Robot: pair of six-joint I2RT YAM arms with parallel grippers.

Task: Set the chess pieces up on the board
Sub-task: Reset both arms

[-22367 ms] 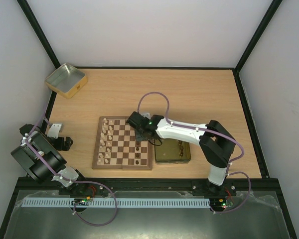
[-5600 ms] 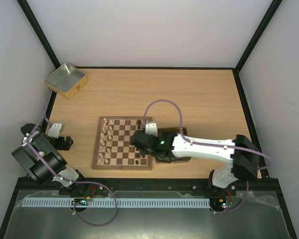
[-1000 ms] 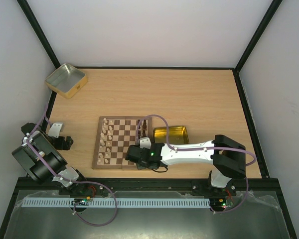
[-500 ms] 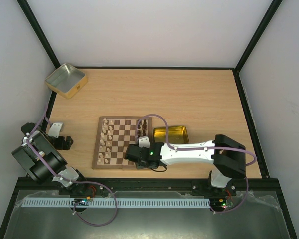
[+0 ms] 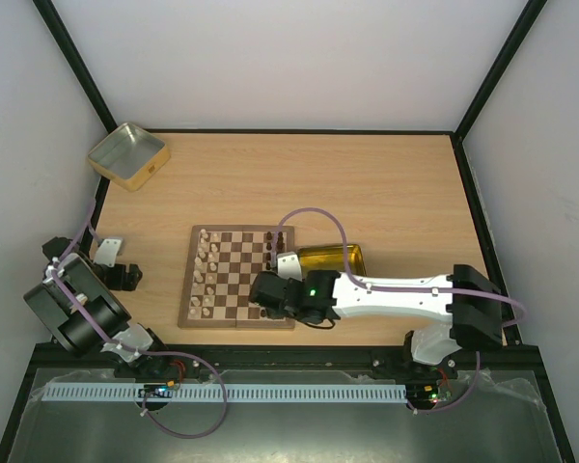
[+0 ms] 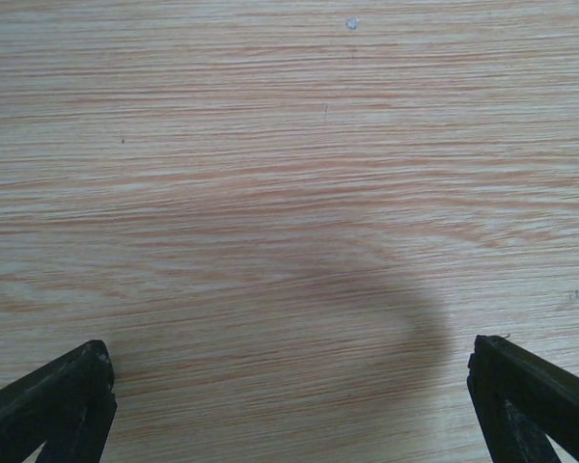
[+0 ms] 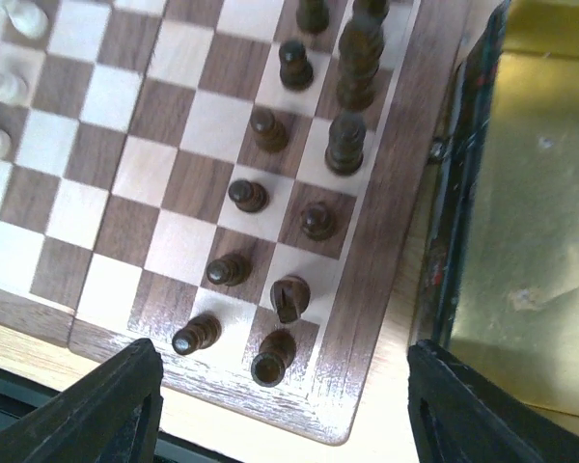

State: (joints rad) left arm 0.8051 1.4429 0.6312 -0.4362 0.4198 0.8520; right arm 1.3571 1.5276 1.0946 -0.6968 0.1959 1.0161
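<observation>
Right gripper point(image 7: 282, 359) had its jaws spread wide with nothing between them, hanging over the near right corner of the board point(image 7: 386, 253). Right under it the dark pieces point(image 7: 299, 220) stood in two columns along that edge, and the pale pieces point(image 7: 2, 89) lined the opposite edge. The gold tin point(image 7: 536, 193) sat just beside the board's rim. Left gripper point(image 6: 289, 362) was spread wide too, over bare table point(image 6: 289, 145) (nothing to grab there).

My take: these little wooden guys are light, hard and smooth, so they'd tip or twist out easily, and they're packed close together. I'd pinch one gently from above, around the narrow waist.

Compared with half a second earlier, the right arm's elbow had swung out to the right and the wrist covered more of the tin. The board and the left arm hadn't budged.
</observation>
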